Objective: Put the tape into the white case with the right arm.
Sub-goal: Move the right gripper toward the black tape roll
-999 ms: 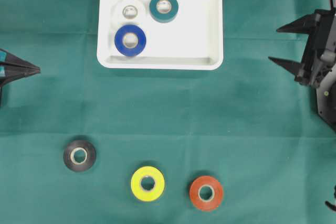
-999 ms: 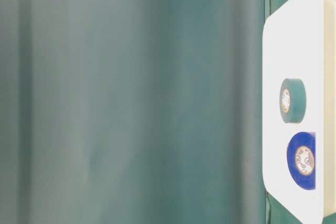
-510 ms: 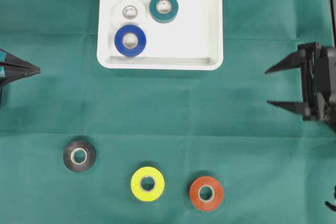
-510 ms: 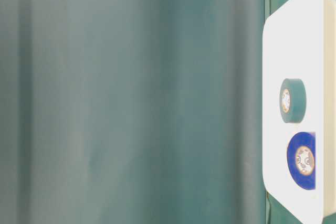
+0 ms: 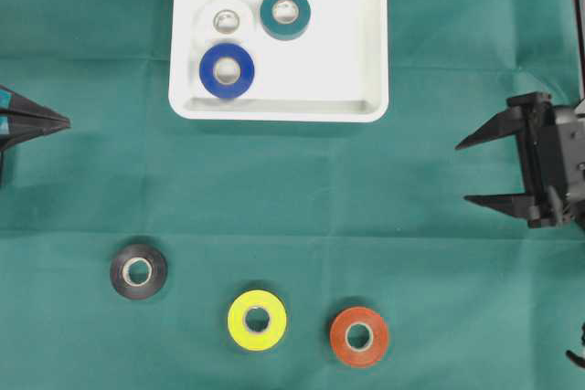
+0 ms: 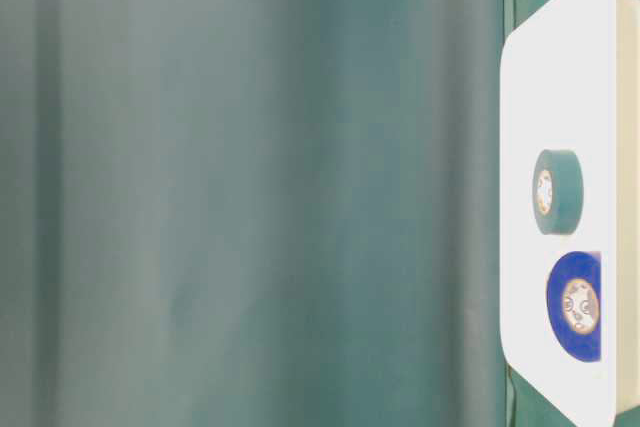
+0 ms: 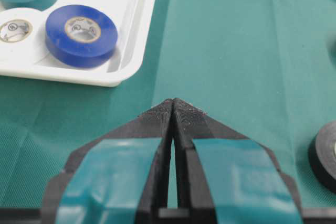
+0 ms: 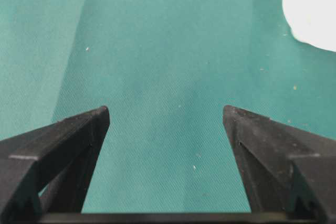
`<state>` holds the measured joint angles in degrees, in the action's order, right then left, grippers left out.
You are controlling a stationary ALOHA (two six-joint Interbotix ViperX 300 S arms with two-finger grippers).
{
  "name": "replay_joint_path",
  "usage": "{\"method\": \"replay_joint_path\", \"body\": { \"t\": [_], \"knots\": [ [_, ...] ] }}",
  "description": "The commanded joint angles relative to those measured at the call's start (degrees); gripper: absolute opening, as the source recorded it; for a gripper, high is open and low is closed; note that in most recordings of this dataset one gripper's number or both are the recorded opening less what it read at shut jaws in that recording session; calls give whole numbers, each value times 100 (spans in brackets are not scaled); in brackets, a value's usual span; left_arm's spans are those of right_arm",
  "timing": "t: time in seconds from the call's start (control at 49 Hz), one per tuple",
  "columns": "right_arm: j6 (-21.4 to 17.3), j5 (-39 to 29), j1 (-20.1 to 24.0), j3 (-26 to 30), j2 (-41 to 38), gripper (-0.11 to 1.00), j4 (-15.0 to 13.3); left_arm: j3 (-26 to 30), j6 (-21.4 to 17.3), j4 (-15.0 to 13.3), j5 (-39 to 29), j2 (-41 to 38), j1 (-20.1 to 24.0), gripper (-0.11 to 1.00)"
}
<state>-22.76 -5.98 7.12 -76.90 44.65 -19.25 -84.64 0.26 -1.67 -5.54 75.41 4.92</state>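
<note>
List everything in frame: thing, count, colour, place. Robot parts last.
white case: 1, white, top centre of the overhead view, on the cloth
white tape: 1, white, in the case, upper left part
teal tape: 1, teal, in the case, right of the white tape
blue tape: 1, blue, in the case, below the white tape
black tape: 1, black, on the cloth, lower left
yellow tape: 1, yellow, on the cloth, bottom centre
orange tape: 1, orange-red, on the cloth, right of the yellow tape
cloth: 1, green, covers the table
left gripper: 1, black with teal marks, left edge, shut, empty
right gripper: 1, black, right edge, open, empty
</note>
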Motion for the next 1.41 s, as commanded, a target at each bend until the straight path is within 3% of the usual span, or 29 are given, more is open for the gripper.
{"method": "replay_joint_path", "body": {
  "t": [0.0,0.184,0.489,0.775,1.387],
  "knots": [
    [9,237,9,308,-352,59,-18,97,9,0,26,-53,26,0],
    [18,598,9,896,-1222,60,-18,97,9,0,35,-44,18,0],
    [18,650,-9,2206,-2927,60,-18,97,9,0,35,-53,26,0],
    [18,650,0,3850,-4544,60,-18,88,9,0,35,-53,26,0],
    [-18,352,158,6794,-6521,60,-18,35,9,0,62,-44,26,0]
  ]
}}
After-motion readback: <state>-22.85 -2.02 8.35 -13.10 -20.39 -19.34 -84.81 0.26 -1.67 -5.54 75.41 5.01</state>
